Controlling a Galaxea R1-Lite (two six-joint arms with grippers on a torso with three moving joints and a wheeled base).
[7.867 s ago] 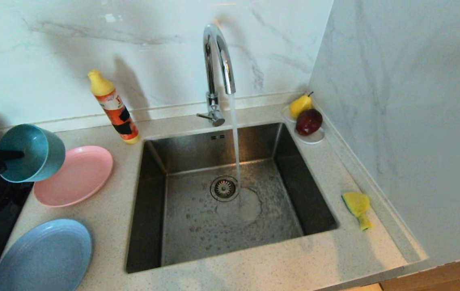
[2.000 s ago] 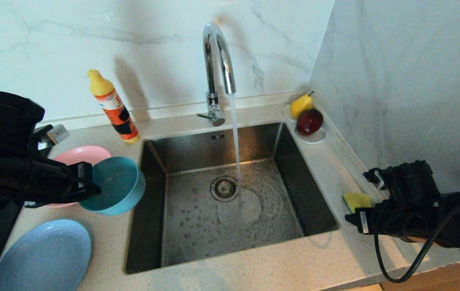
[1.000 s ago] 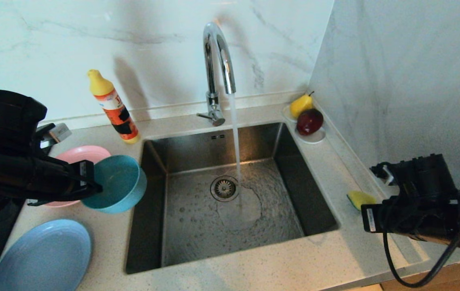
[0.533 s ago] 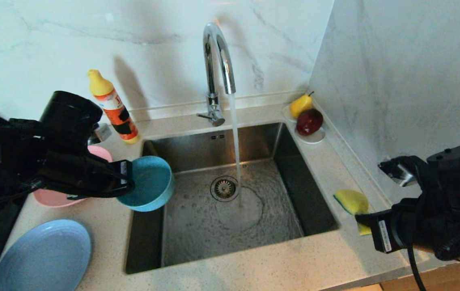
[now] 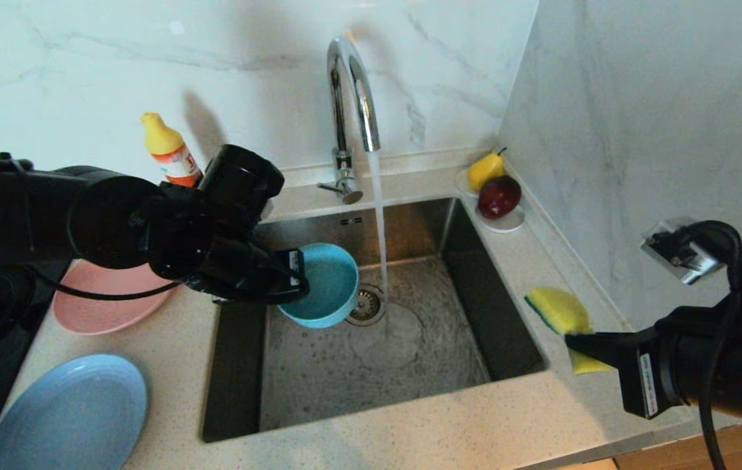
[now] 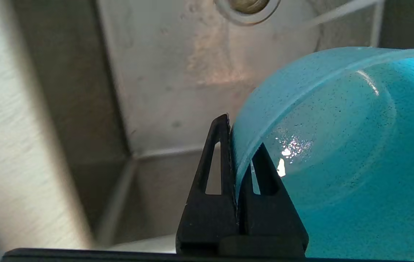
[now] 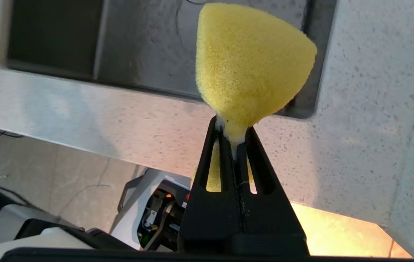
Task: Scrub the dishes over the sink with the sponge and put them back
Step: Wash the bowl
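The left gripper [image 5: 297, 282] has its jaws clamped on the rim of the teal bowl [image 5: 322, 283], held above the sink [image 5: 410, 346]; the left wrist view shows one finger inside the rim and one outside. The right gripper [image 5: 573, 341] pinches the sponge [image 5: 556, 312] above the worktop [image 5: 449, 424]; its wrist view shows the foam fanning out beyond the shut jaws.

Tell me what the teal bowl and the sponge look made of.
Teal bowl: probably matte speckled plastic or wheat-straw composite; thin rim, dark flecks, soft glints. Sponge: soft open-cell yellow foam, squashed between the jaws, with a dark green layer along its edge.
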